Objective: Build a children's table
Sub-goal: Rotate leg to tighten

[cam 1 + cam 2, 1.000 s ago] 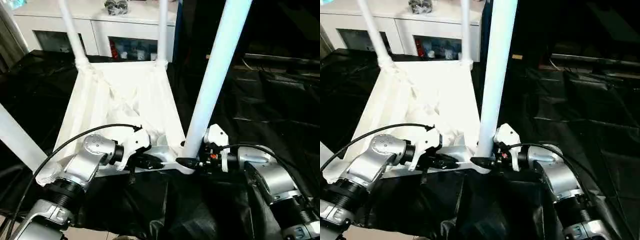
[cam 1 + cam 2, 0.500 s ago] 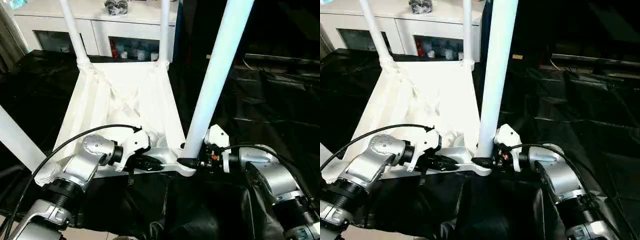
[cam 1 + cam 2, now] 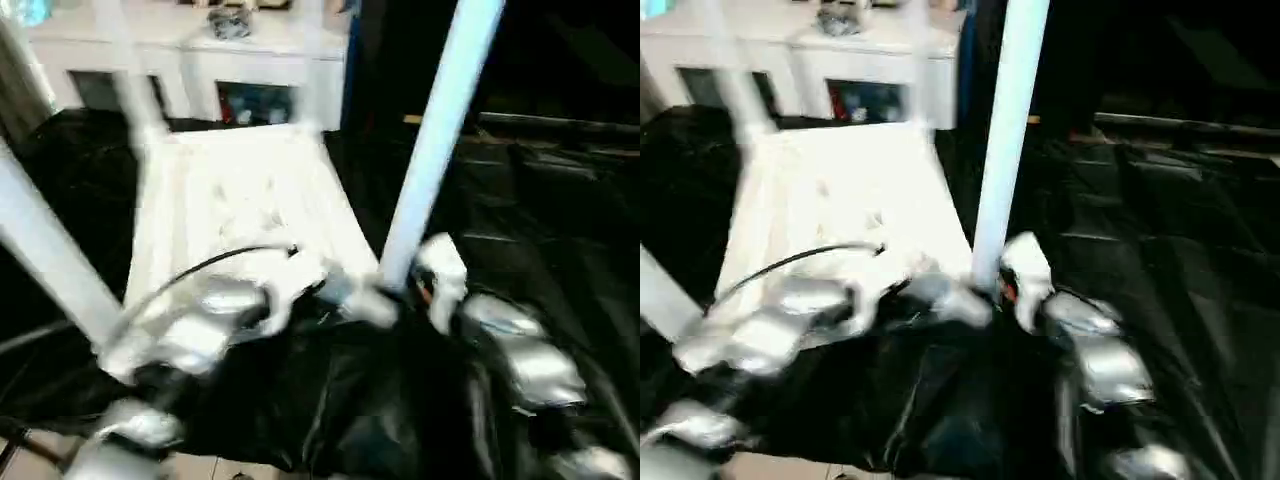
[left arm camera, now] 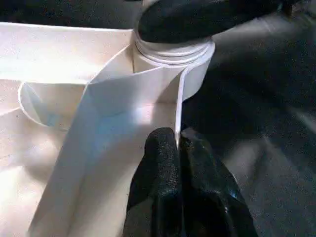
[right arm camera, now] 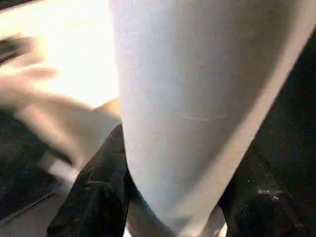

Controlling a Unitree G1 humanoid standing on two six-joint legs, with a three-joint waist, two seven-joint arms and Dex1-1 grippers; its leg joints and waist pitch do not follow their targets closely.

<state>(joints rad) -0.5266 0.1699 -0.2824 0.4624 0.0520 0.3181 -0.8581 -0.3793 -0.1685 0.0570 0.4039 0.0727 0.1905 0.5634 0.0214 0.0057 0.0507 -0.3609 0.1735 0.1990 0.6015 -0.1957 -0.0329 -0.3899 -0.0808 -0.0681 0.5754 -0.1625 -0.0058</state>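
Both arms have swung inward, the left gripper (image 4: pixel 180 148) pinched shut on the tabletop (image 3: pixel 230 200) rim, the right gripper (image 5: pixel 168 197) clasping the near-right leg (image 3: pixel 435 140) at its socket, which could jam if tilted.

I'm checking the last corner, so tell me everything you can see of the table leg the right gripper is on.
The near-right leg is a long, smooth white tube, plastic by its look, standing nearly upright with a slight lean from a round corner socket of the upturned tabletop. The right gripper straddles its base, one black finger on each side. The left gripper pinches the tabletop's thin rim beside that socket.
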